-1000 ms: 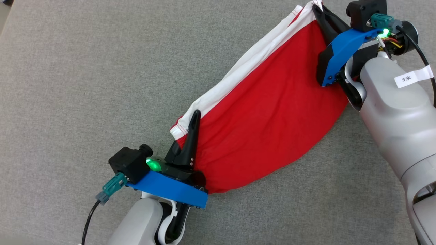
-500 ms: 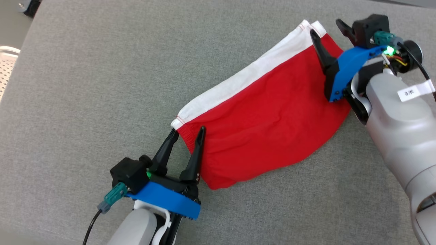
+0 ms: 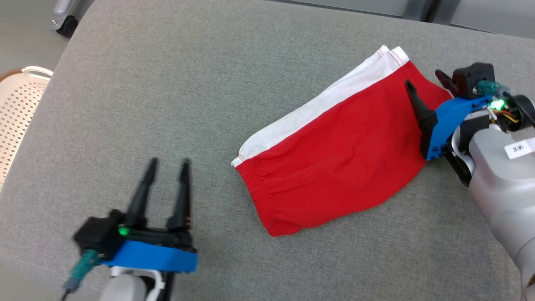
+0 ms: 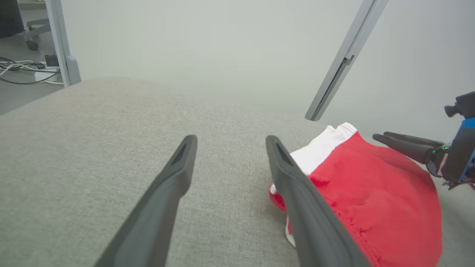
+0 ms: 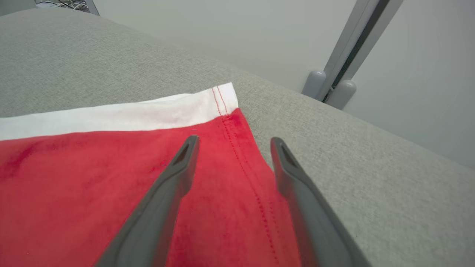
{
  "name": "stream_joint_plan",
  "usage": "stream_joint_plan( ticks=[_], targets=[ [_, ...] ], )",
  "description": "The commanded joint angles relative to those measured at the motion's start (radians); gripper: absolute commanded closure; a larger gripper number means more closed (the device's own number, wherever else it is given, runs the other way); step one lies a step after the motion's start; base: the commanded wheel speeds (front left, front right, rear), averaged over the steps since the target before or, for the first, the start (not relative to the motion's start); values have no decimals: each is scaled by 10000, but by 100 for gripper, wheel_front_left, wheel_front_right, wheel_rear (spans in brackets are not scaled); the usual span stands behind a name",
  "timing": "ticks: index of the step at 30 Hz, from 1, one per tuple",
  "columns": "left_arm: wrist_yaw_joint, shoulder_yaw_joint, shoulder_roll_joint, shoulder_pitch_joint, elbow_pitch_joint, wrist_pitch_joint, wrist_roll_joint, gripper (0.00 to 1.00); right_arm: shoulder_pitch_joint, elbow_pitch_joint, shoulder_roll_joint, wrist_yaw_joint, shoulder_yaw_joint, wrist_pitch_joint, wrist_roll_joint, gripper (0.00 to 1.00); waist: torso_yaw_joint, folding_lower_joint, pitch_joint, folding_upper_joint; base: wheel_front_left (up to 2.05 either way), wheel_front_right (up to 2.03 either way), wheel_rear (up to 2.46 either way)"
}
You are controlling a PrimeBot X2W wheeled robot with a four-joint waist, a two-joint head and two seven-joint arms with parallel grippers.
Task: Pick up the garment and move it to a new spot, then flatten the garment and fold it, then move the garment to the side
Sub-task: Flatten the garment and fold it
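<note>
Both grippers are no longer pinching the garment's ends as they were a sec ago. They have let go, and the head cam is also sitting differently, so part of the shift is just the view. L gripper (image 3: 168, 163) is now standing w/ fingers spread and nothing btwn them, well apart from the red cotton shorts-like garment (image 3: 334, 167), off its gathered lower-left end. R gripper (image 3: 423, 77) is also spread and empty. It is hovering over the garment's upper-right corner, one finger above the red cloth and the other past the stitched side edge.

The garment is lying loose and diagonal on the grey woven-fabric table top, w/ its white band (image 3: 317, 108) running along the far long edge. It is looking mostly flat, though puckers are showing at the gathered end.

Re the task: the pick-and-move step prob is done, since the cloth is resting free. Smoothing and folding are likely coming next, and both grippers are needing fresh holds first.

Writing: a white paper tag (image 3: 518, 149) on the R forearm, just right of the garment, is showing "3" plus a star-like mark. No brand is reading on the garment. Off its far left, a white perforated basket (image 3: 21, 108) is peeking in.
</note>
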Motion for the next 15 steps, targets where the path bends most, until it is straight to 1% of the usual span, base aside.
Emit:
stream_joint_plan(
  ticks=[1, 6, 9, 12, 15],
  targets=[
    [-17, 507, -81, 128, -172, -41, 250, 0, 201, 36, -106, 1, 77, -7, 108, 0, 23, 2, -10, 1, 0, 0, 0],
    [-16, 2423, -537, 376, -847, -41, 1065, 0, 231, 100, -322, 1, 238, 205, 337, 0, 111, 2, 31, 1, 0, 0, 0],
    [-16, 3148, -682, 436, -1106, -40, 1321, 0, 152, 121, -398, 1, 427, 362, 363, 0, 163, 2, 80, 1, 0, 0, 0],
    [-17, 3347, -760, 461, -1186, -40, 1523, 0, 53, 169, -472, 1, 563, 603, 419, 0, 182, 2, 137, 1, 0, 0, 0],
    [-16, 3306, -763, 478, -1151, -40, 1522, 0, 5, 229, -528, 1, 672, 920, 479, 0, 184, 2, 207, 1, 0, 0, 0]
  ],
)
